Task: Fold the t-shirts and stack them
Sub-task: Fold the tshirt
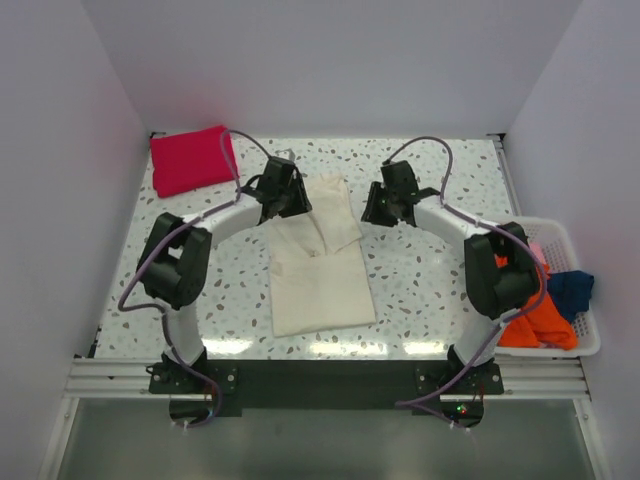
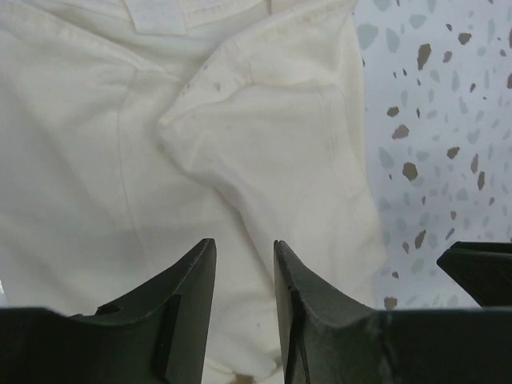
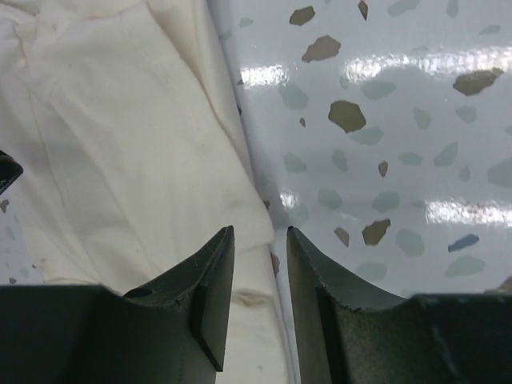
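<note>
A large cream t-shirt [image 1: 320, 270] lies on the middle of the table, its sleeves folded inward over the chest. My left gripper [image 1: 290, 198] hovers over its upper left part. In the left wrist view the jaws [image 2: 244, 244] stand apart above the cream cloth [image 2: 120, 160] with nothing between them. My right gripper [image 1: 378, 208] is at the shirt's upper right side, open. Its fingers [image 3: 260, 232] straddle the shirt's right edge [image 3: 104, 144] without pinching it. A folded red t-shirt [image 1: 192, 158] rests at the back left corner. Orange [image 1: 545, 320] and blue [image 1: 572, 290] t-shirts lie bunched in a basket.
The white basket [image 1: 590, 345] stands off the table's right edge, beside the right arm's base. The speckled tabletop [image 1: 430, 280] is bordered by white walls on the left, back and right. Both arm bases sit on the near rail.
</note>
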